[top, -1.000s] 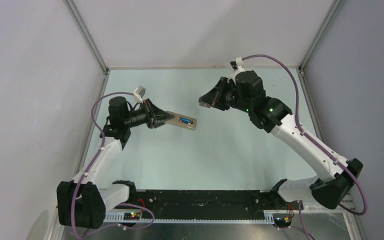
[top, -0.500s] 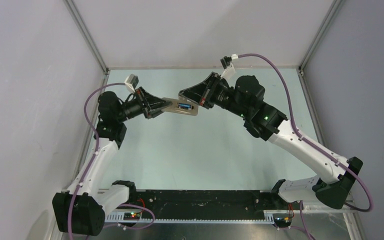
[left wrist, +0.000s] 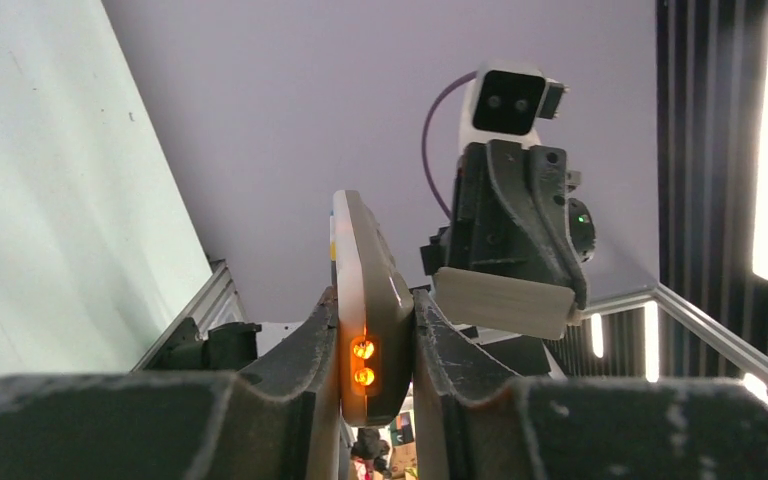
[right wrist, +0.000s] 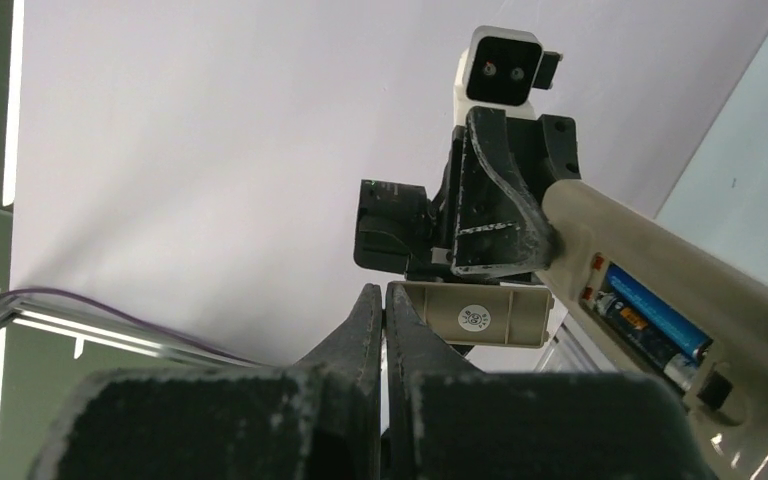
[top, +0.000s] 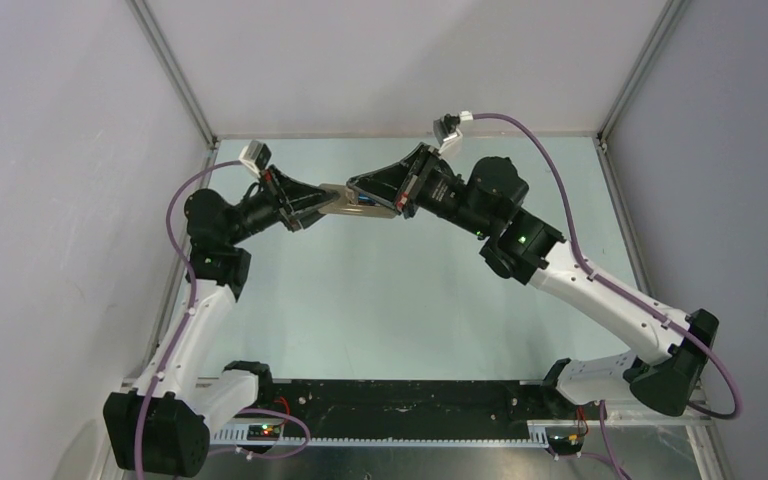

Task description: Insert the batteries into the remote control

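Left gripper [left wrist: 375, 322] jaws clamp remote control [right wrist: 650, 262] by one end, above tabletop [top: 410, 300]; batteries [right wrist: 652, 312] lie in open slot; right gripper [right wrist: 385, 298] jaws pinch tan battery cover [right wrist: 472, 313] near remote

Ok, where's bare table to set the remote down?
Crowded at the far centre: the left gripper, holding the remote, meets the right gripper, which pinches its cover. Bare: the broad middle of the table, between there and the black base rail.
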### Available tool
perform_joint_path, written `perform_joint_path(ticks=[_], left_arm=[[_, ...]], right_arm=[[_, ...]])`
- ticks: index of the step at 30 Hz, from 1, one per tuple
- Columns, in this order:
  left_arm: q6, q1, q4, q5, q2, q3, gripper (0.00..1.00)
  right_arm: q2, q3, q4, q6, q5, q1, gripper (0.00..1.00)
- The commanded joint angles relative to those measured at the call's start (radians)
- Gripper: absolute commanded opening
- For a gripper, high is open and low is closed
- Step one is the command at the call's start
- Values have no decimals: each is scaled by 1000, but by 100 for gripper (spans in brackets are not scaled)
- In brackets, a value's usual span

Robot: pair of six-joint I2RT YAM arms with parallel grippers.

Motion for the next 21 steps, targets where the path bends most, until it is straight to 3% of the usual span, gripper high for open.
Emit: perform_joint_path(ticks=[1, 21], left_arm=[[-92, -3, 113, -3, -30, -14, 0], [-167, -3, 184, -24, -39, -76, 0]], right_arm=[[11, -17, 106, 68, -42, -8, 0], [34, -23, 119, 82, -37, -8, 0]])
